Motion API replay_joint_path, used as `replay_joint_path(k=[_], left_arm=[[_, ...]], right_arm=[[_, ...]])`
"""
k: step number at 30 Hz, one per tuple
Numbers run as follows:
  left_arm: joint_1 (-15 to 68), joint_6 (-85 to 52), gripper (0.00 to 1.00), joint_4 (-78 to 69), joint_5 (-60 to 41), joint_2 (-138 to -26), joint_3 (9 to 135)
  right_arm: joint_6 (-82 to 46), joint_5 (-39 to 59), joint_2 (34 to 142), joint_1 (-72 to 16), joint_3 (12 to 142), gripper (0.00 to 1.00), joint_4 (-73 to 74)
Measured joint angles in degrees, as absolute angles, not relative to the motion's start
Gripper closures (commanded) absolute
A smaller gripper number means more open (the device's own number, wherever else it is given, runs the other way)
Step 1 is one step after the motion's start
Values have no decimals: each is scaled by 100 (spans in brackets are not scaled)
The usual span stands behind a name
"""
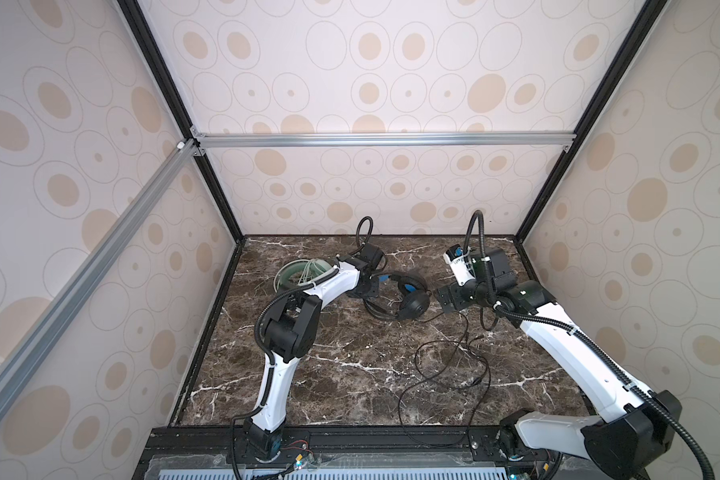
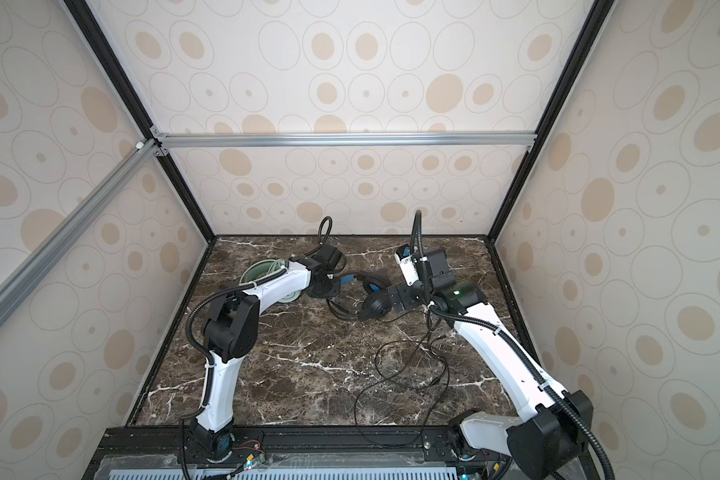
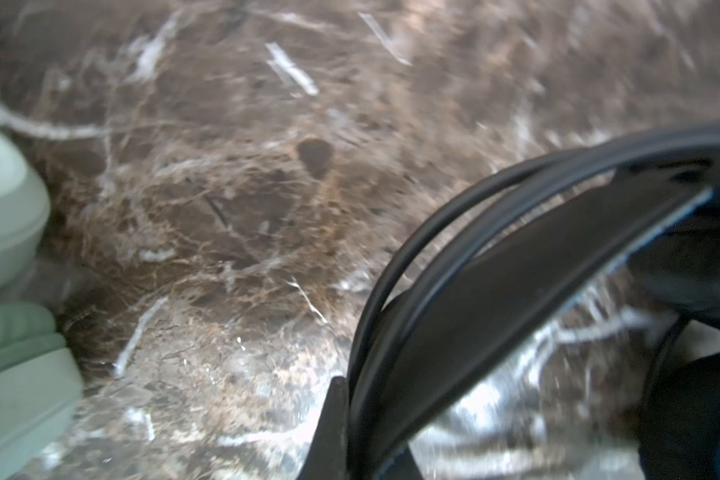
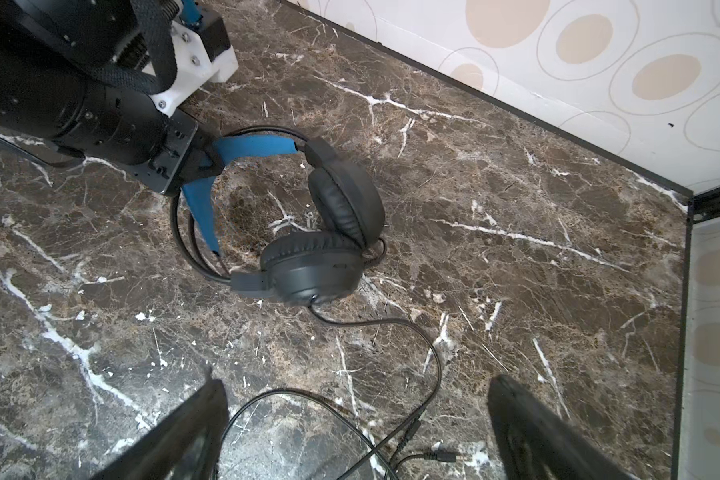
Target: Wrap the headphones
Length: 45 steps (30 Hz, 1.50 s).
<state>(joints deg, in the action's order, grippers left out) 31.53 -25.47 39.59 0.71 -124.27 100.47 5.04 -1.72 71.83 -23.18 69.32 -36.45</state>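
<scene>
A black over-ear headset with a blue inner headband (image 4: 333, 232) lies on the dark brown, white-veined marble counter (image 1: 350, 374), toward the far edge and about midway between the left and right sides, as both top views show (image 1: 412, 301) (image 2: 377, 305). Its two padded earcups touch, one tilted and leaning on the other. The headband arches away from them toward the left arm.

The left fingers (image 4: 204, 162) are closed tight on that headband, pinching the blue strip near the top of its arch. In the left wrist view the band (image 3: 516, 291) and its thin black frame wires run out from beside one dark finger (image 3: 333, 424); the picture is blurred there.

The right fingers (image 4: 175, 436) stand spread wide and hold nothing. They hover just to the right of the earcups (image 1: 443, 299), above the counter.

The headset's thin black cable (image 4: 429, 345) leaves the lower earcup and trails toward the near right part of the counter in loose, unwound loops (image 1: 445, 365) (image 2: 408, 370); one loop hangs over the near edge. Its jack plug (image 4: 445, 457) lies flat on the marble below the right fingers.

A pale mint-green over-ear headset (image 1: 296, 274) sits near the far left corner, partly hidden behind the left arm, with whitish-green cable strands (image 1: 308, 266) lying across it. Its rounded cup and ribbed pad show in the left wrist view (image 3: 5, 216), apart from the black headband.
</scene>
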Motion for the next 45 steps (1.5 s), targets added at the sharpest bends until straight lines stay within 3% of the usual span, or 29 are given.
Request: replay_joint_path(k=[7, 14, 17, 33, 45], left_arm=[[3183, -1944, 73, 4075, 64, -12438, 10066], [3192, -2018, 32, 4038, 231, -12737, 10379], [3194, -2241, 22, 4042, 322, -12833, 10584], [3546, -4257, 17, 4058, 375, -11872, 9633], [3481, -4464, 19, 4060, 456, -11968, 9601]], right_arm=[[504, -174, 7183, -2318, 6932, 0, -3645], [504, -172, 7181, -2318, 6932, 0, -3645], [504, -172, 7166, -2318, 6932, 0, -3645], [497, -121, 7124, -2318, 6930, 0, -3640], [482, -93, 7037, -2318, 6858, 0, -3638]])
